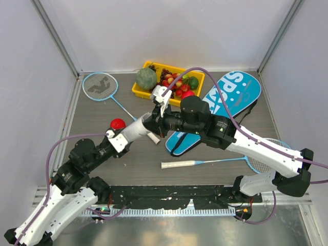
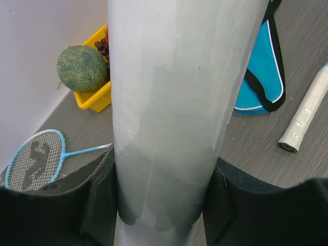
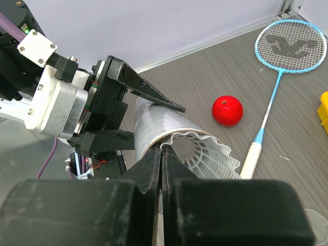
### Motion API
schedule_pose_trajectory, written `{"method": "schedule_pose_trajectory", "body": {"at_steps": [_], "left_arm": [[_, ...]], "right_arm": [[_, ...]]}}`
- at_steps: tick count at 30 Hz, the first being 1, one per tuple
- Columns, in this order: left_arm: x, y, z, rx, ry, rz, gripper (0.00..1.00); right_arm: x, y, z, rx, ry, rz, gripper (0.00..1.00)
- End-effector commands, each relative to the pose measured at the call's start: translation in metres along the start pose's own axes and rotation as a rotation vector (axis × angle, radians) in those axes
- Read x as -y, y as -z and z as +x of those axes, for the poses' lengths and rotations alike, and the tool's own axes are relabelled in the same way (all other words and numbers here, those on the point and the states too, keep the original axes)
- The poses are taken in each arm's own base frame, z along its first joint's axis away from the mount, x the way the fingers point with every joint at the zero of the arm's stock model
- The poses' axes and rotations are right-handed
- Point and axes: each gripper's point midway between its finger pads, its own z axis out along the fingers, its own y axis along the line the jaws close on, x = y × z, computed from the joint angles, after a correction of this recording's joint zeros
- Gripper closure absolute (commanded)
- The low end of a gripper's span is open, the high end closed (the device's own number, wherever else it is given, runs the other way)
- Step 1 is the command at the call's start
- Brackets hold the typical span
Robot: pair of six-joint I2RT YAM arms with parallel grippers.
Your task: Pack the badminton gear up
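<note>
My left gripper is shut on the white tube, with a finger on each side; in the top view it holds the tube over the table's middle. My right gripper is shut on the skirt rim of a white shuttlecock that sits partly inside the tube's open mouth. In the top view the right gripper meets the tube's end. One blue racket lies far left, another near right. The blue SPORT bag lies behind my right arm. Other shuttlecocks are hidden.
A red tomato lies just left of the tube. A yellow tray of fruit with a green melon stands at the back. Grey walls close the table's left, back and right sides.
</note>
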Motion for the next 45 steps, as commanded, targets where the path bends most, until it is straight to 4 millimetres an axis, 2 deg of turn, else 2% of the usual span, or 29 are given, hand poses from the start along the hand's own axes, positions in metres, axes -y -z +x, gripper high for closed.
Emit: {"method": "schedule_pose_trajectory", "body": {"at_steps": [1,9,11,12,14,15,18,25,27,30,33,36,42,45], "left_arm": [[-0.010,0.003,-0.033,0.119,-0.048,-0.019,0.59],[-0.010,0.005,-0.038,0.144,-0.054,-0.021,0.59],[-0.011,0.005,-0.039,0.145,-0.054,-0.023,0.59],[-0.011,0.005,-0.039,0.147,-0.055,-0.022,0.59],[-0.012,0.005,-0.037,0.139,-0.055,-0.027,0.59],[-0.012,0.006,-0.037,0.139,-0.057,-0.029,0.59],[-0.012,0.006,-0.035,0.135,-0.061,-0.036,0.59],[-0.011,0.007,-0.031,0.128,-0.055,-0.040,0.59],[-0.011,0.008,-0.031,0.130,-0.052,-0.042,0.59],[-0.011,0.009,-0.031,0.135,-0.050,-0.040,0.59],[-0.012,0.011,-0.034,0.141,-0.049,-0.047,0.59],[-0.011,0.012,-0.037,0.153,-0.052,-0.034,0.59],[-0.007,0.014,-0.045,0.183,-0.063,-0.012,0.59],[-0.009,0.013,-0.047,0.189,-0.066,-0.015,0.59]], "right_arm": [[-0.018,-0.004,-0.015,0.051,-0.019,-0.074,0.95],[-0.029,-0.009,-0.008,0.055,-0.068,-0.132,0.95],[-0.028,-0.011,-0.006,0.048,-0.083,-0.131,0.88],[-0.029,-0.010,-0.005,0.047,-0.095,-0.133,0.80],[-0.028,-0.006,-0.010,0.056,-0.109,-0.121,0.71],[-0.027,-0.002,-0.015,0.069,-0.111,-0.107,0.69],[-0.026,0.016,-0.032,0.114,-0.116,-0.083,0.52],[-0.015,0.053,-0.054,0.194,-0.134,-0.001,0.36],[-0.013,0.062,-0.059,0.217,-0.134,0.017,0.25],[0.005,0.072,-0.062,0.251,-0.143,0.121,0.19],[0.022,0.069,-0.054,0.242,-0.142,0.201,0.14],[0.033,0.064,-0.047,0.219,-0.155,0.231,0.14],[0.025,0.042,-0.036,0.149,-0.151,0.144,0.19],[0.024,0.027,-0.023,0.088,-0.157,0.127,0.19]]}}
